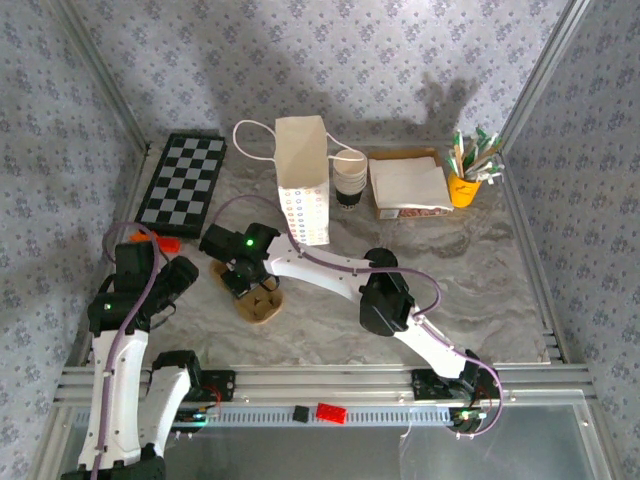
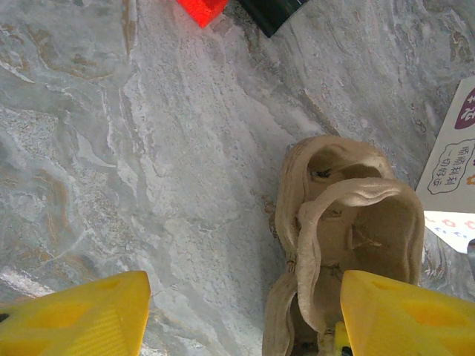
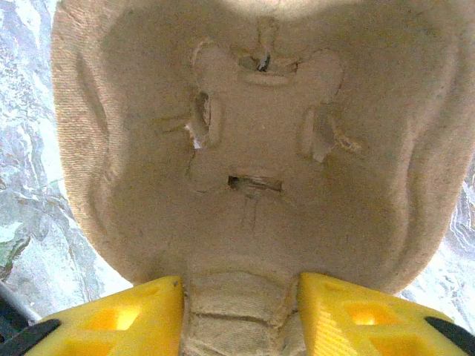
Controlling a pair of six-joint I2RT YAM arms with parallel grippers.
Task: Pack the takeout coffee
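Where the takeout coffee sits I cannot tell (the cup stack point(image 1: 350, 178) beside the white paper bag point(image 1: 302, 190) is lidless). In front of the bag, the right gripper point(image 3: 239, 285) pinches the pulp cup carrier point(image 3: 252, 133) by its ridge. The left gripper point(image 2: 243, 288) hangs partly open just beside the carrier, over the marbled table point(image 2: 148, 148).
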